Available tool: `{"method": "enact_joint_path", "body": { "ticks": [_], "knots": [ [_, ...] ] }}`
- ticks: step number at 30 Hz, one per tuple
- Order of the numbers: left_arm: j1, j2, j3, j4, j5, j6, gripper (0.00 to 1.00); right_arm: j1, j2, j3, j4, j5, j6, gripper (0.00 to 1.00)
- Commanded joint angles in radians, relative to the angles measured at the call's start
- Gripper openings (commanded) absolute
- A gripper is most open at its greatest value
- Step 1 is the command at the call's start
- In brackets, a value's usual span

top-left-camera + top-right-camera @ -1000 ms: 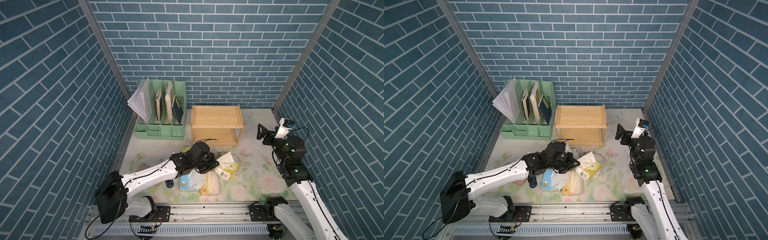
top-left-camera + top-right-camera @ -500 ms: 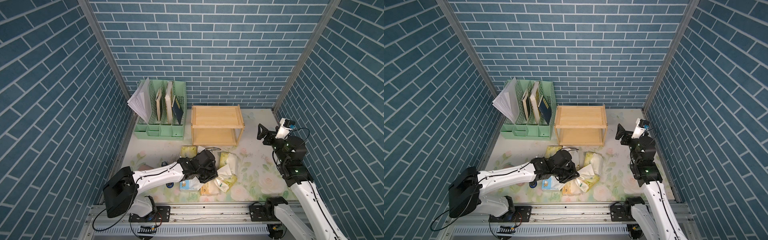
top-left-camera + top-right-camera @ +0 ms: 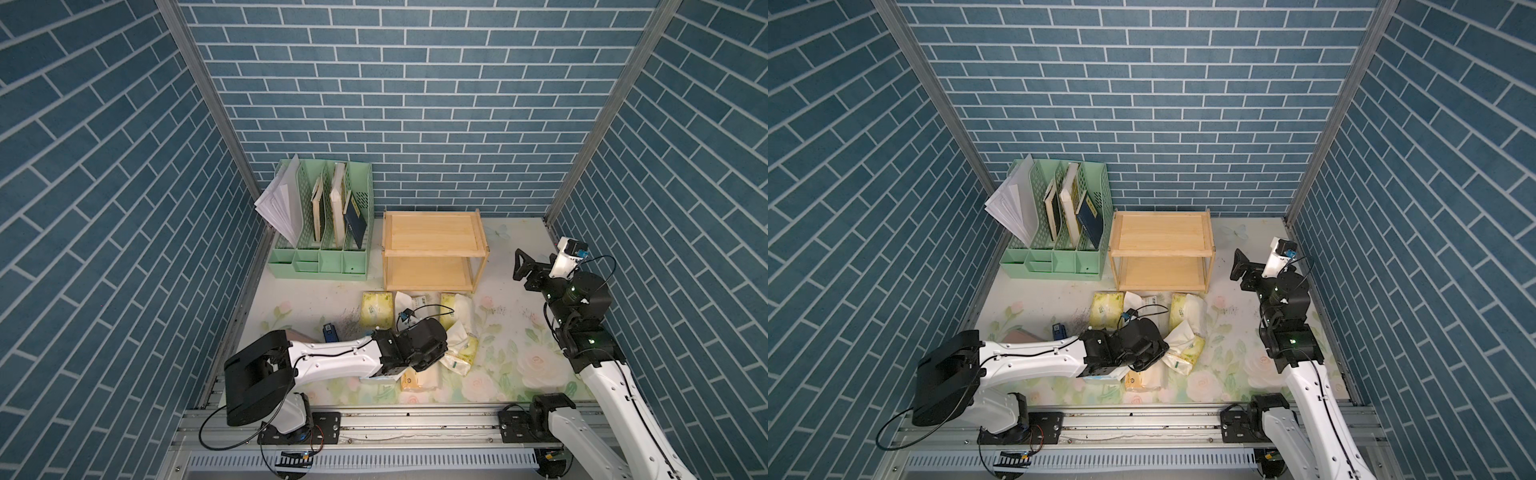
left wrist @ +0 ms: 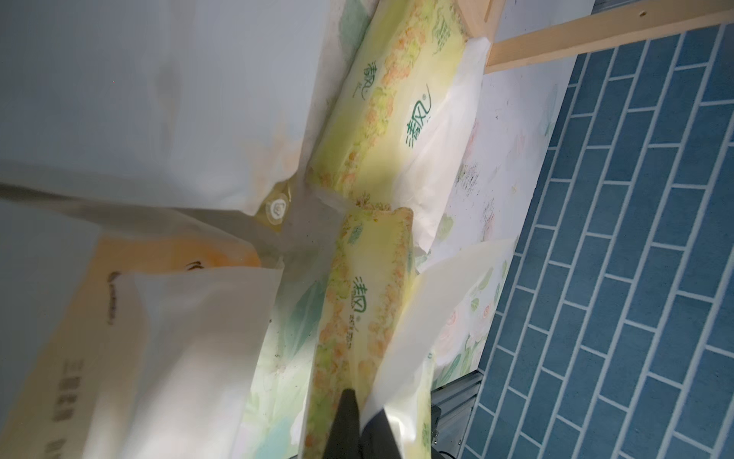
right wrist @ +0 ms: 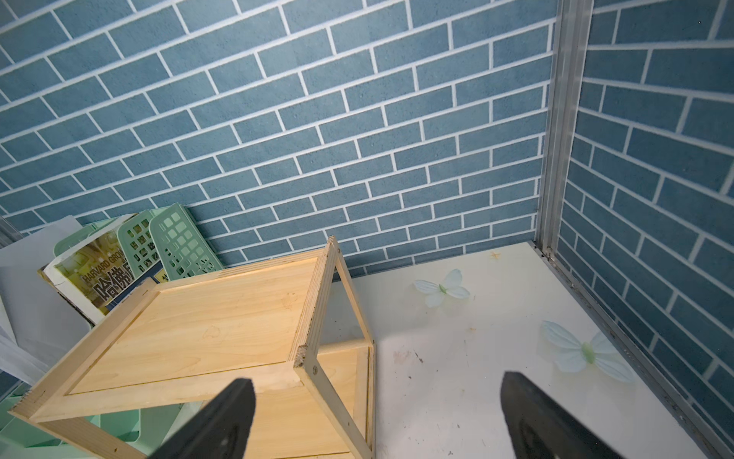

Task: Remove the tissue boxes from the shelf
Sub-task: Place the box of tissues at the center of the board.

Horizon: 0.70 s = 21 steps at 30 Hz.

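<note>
Shelf [image 3: 432, 232] matt bare wood, tissue packs [image 3: 376, 309] w/ glossy plastic wrap, organizer [image 3: 318, 262] smooth plastic.

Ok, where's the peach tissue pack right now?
In both top views the peach pack lies near the front rail, centre, just in front of a yellow pack.

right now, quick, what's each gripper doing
left gripper: shut, seemingly pinching the yellow tissue pack
right gripper: open, holding nothing
</note>
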Motion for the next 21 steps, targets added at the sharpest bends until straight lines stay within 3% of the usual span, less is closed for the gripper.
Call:
{"method": "enact_joint_path", "body": {
  "ticks": [1,3,6,9,16,21],
  "knots": [
    [-0.018,0.022,-0.001,0.022,-0.101,-0.05,0.0,-0.004,-0.015,-0.018,-0.017,-0.003,0.01,1.0],
    [-0.025,0.032,-0.02,0.039,-0.097,-0.075,0.01,-0.004,-0.02,-0.029,-0.017,0.002,0.01,1.0],
    [-0.026,0.058,-0.029,0.059,-0.066,-0.086,0.34,-0.004,-0.022,-0.042,-0.011,0.006,0.012,1.0],
    [-0.028,0.08,-0.018,0.062,-0.033,-0.076,0.55,-0.004,-0.019,-0.046,-0.009,0.008,0.015,1.0],
    [-0.033,-0.008,-0.018,-0.008,-0.116,-0.023,0.75,-0.004,-0.01,-0.036,-0.03,0.013,-0.02,1.0],
    [-0.036,-0.093,-0.013,-0.043,-0.202,0.046,0.8,-0.005,-0.008,-0.019,-0.066,-0.006,-0.061,1.0]
  ]
}}
